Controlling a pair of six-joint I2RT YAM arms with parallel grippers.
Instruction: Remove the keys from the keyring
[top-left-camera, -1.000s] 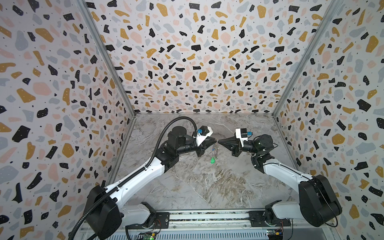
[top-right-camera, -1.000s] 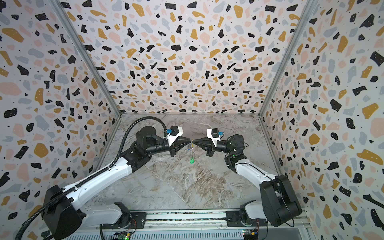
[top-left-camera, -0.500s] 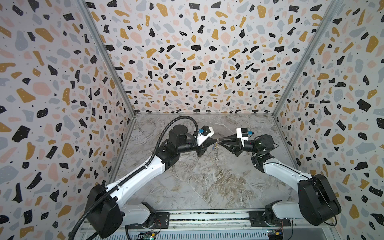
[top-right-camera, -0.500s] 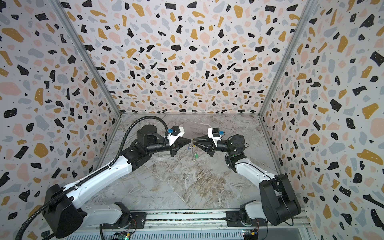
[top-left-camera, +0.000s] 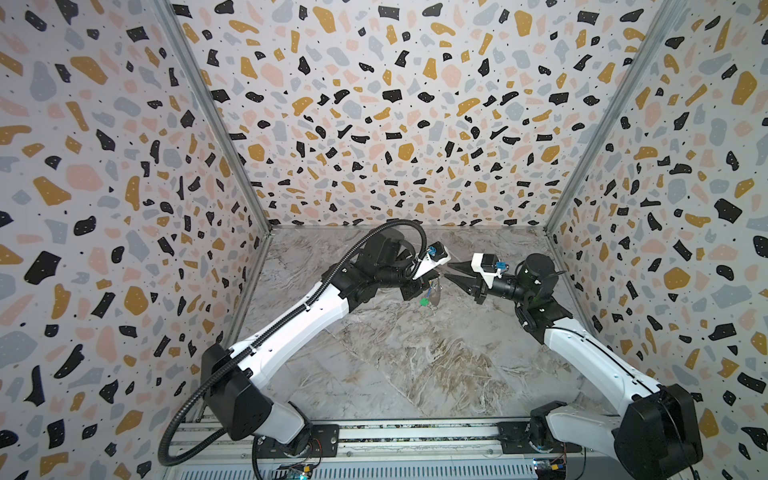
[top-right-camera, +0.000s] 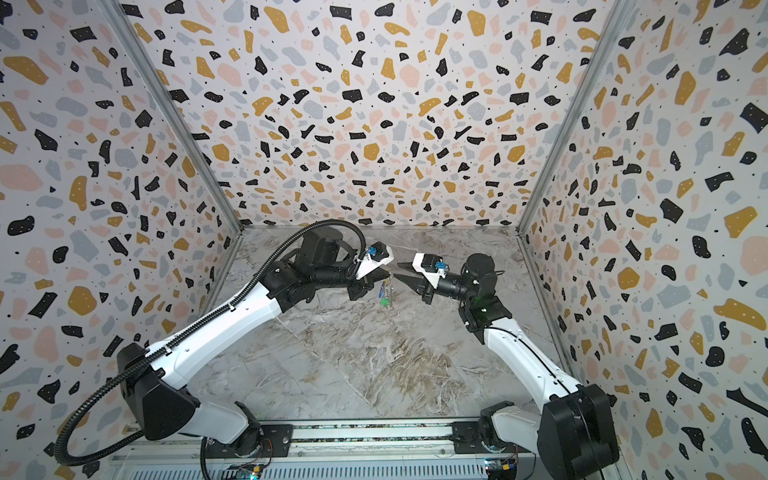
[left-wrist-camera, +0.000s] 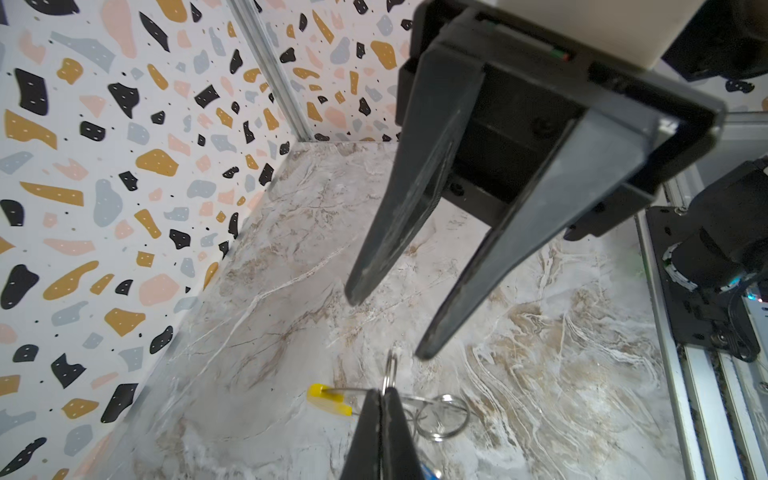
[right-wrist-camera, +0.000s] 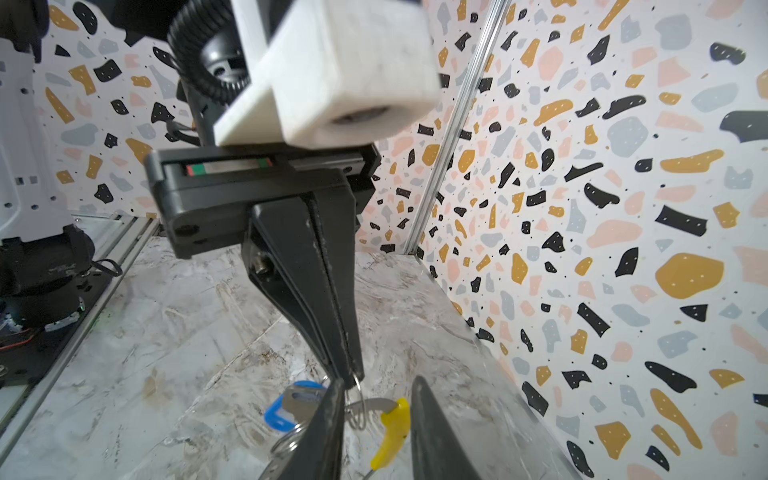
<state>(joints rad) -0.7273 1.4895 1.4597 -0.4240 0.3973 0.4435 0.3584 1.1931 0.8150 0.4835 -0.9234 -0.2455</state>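
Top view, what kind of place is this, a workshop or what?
Probably a robot test booth, not a home: speckled panel walls box in a marble-look tabletop, and a left arm and right arm stand on a metal rail along the front edge.

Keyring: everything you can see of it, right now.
The keyring is a thin silver-grey wire ring, metal by its look, with a bright yellow-headed key hanging by it. It hangs above the marble table, pinched in the shut left gripper. A blue-tagged key and smaller rings hang with it. The open right gripper sits close beside it; whether they touch cannot be told.
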